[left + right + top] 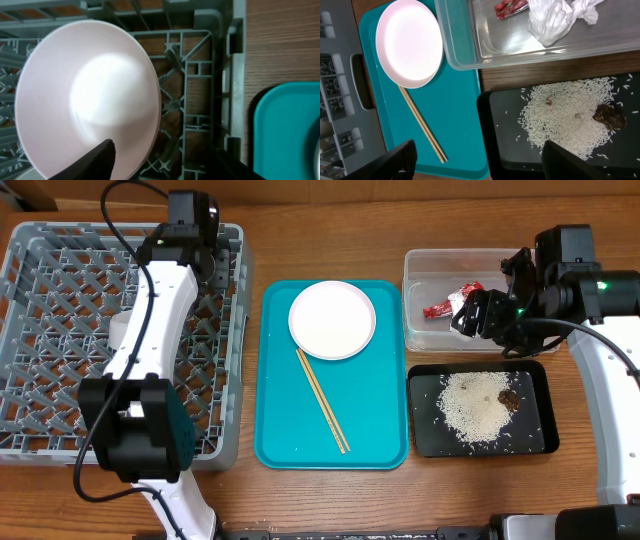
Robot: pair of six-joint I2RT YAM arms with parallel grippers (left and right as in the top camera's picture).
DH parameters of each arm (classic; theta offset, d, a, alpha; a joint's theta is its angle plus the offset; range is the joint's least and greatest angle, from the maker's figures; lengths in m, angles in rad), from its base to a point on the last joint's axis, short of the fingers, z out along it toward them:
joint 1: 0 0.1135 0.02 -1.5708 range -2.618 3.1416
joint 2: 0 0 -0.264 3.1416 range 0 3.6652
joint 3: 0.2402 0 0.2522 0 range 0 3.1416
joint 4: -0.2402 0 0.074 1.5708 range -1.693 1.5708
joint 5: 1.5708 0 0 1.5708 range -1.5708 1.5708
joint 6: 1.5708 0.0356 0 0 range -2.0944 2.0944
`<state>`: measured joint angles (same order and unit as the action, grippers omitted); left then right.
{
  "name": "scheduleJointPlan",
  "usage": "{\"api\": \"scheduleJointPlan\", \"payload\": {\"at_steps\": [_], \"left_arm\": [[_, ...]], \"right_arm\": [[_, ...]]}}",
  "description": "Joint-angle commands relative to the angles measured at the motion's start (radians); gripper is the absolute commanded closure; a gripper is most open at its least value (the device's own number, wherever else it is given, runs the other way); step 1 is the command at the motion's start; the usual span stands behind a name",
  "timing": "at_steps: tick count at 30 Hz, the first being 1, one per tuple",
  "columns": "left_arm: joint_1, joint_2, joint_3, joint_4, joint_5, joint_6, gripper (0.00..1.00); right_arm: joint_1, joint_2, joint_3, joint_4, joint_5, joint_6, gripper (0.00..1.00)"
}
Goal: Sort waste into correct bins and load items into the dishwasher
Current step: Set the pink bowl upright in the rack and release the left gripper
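In the left wrist view a white round dish (75, 75) stands on edge in the grey dish crate (200, 75). My left gripper (170, 160) is open, with one finger across the dish's face and the rim between the fingers. In the overhead view it (203, 262) hangs over the crate's far right corner (60, 270). A white plate (332, 319) and chopsticks (322, 400) lie on the teal tray (300, 430). The clear tub (420, 270) holds the red wrapper (437, 310) and white tissue (552, 20). The black tray (530, 435) holds rice (477, 408) and a brown scrap (509, 398). My right gripper (480, 165) is open and empty.
Another white dish (118, 332) shows in the crate, mostly hidden under my left arm. The right arm (560, 290) reaches over the tub's right edge. Bare wooden table (330, 500) runs along the front.
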<state>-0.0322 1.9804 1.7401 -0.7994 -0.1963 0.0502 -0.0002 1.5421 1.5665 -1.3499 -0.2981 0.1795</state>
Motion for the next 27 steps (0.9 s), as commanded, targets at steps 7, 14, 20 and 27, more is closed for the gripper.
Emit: {"api": "scheduleJointPlan", "payload": {"at_steps": [7, 14, 20, 27], "left_arm": [[0.000, 0.060, 0.003, -0.002, -0.047, -0.021, 0.73], [0.000, 0.048, 0.006, 0.000, -0.048, -0.035, 0.96], [0.000, -0.024, 0.013, 0.007, -0.043, -0.082, 0.96], [0.016, -0.153, 0.013, 0.011, 0.298, -0.002, 0.96]], "right_arm": [[-0.002, -0.006, 0.006, -0.001, 0.010, -0.005, 0.19], [-0.002, -0.006, 0.006, -0.009, 0.010, -0.005, 0.19], [-0.002, -0.006, 0.006, -0.011, 0.010, -0.005, 0.19], [-0.002, -0.006, 0.006, -0.011, 0.010, -0.005, 0.19]]}}
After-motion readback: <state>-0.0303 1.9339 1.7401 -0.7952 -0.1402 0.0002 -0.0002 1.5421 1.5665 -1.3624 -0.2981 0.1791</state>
